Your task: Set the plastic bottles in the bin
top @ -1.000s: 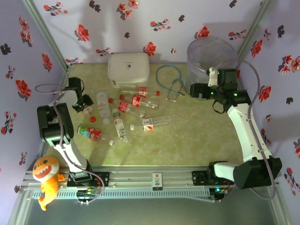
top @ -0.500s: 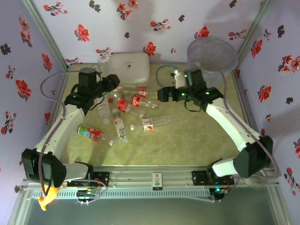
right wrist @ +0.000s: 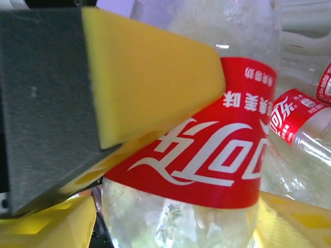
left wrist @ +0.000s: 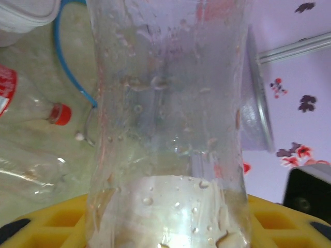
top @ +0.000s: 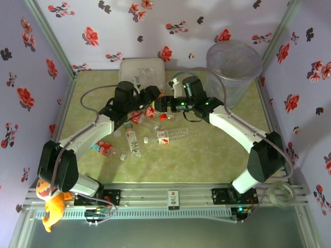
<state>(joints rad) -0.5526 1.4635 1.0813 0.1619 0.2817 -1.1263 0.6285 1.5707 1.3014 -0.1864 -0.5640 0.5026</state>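
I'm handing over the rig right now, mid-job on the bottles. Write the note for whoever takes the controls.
Left gripper: shut on a clear bottle, held up over the middle of the table.
Right gripper: facing it, fingers on either side of a red-labelled bottle. Unclear whether they clamp it, or whether it is the same bottle.
Bin: back right corner, no bottles visible inside.
Done: nothing binned that I can see.
Left: bin whatever is held, then the loose bottles lying on the table.
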